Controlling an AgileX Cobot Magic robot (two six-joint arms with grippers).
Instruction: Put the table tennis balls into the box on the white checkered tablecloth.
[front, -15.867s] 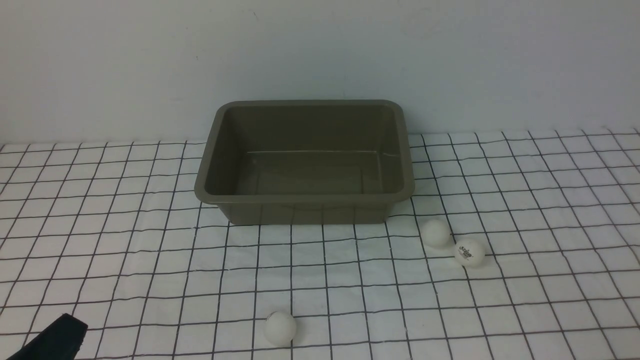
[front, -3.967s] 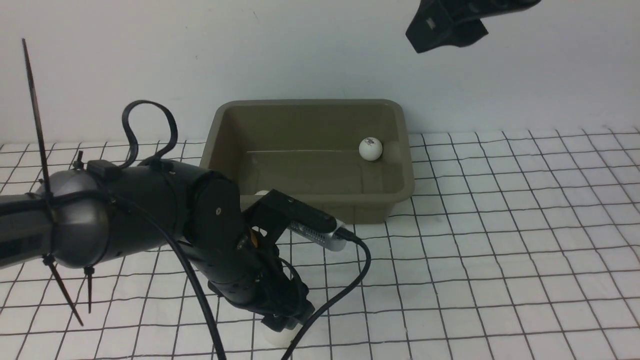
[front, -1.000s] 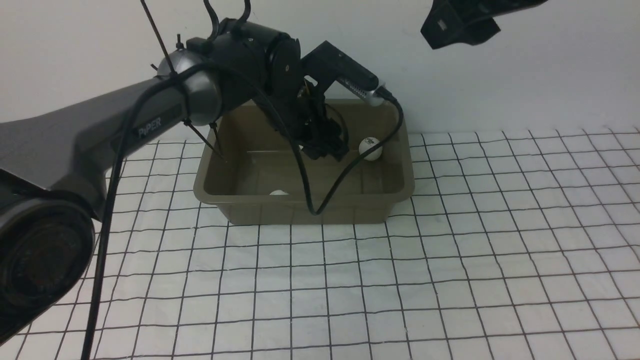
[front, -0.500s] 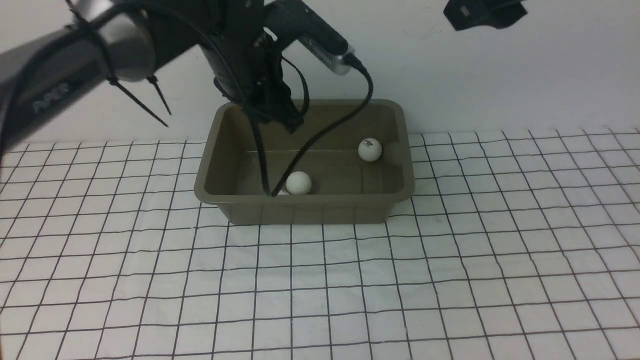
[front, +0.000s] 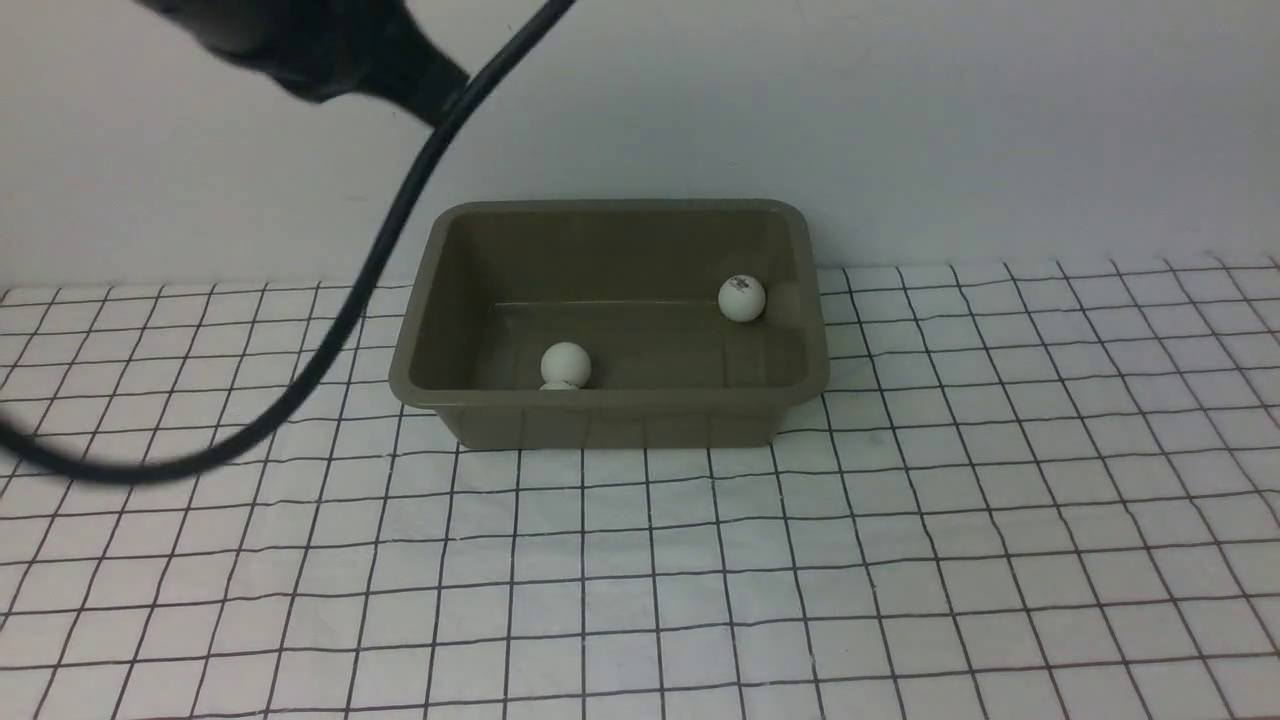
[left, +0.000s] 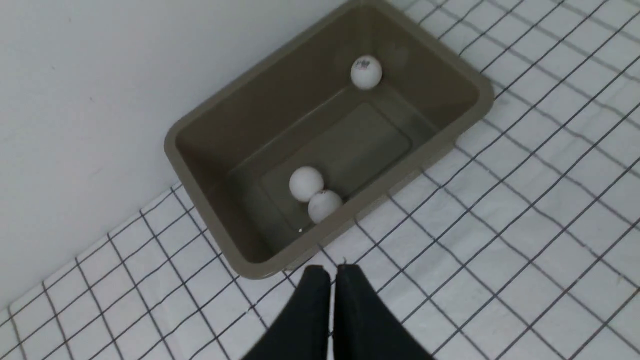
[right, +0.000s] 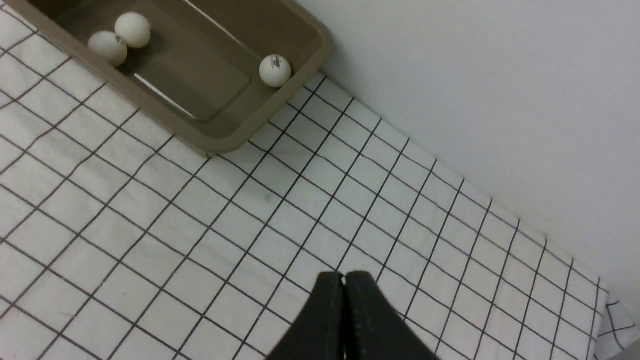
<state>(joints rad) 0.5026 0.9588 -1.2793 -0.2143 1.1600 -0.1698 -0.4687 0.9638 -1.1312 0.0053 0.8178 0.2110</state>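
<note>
Inside the olive-grey box, on the checkered tablecloth close to the pale wall: all three white table tennis balls. Printed ball in the far right corner, against the back slope. Plain ball by the near wall, left of the middle. Third ball touching it on the near side, half hidden behind the rim in the front view.

Left end effector pressed together, pinching nothing, up over the cloth on the near side of the box. Right end effector likewise pressed together and empty, over bare cloth to the right of the box, well apart from it.

Blurred part of the left arm at the upper left of the front view. Black cable looping down from it, across the left of the cloth.
</note>
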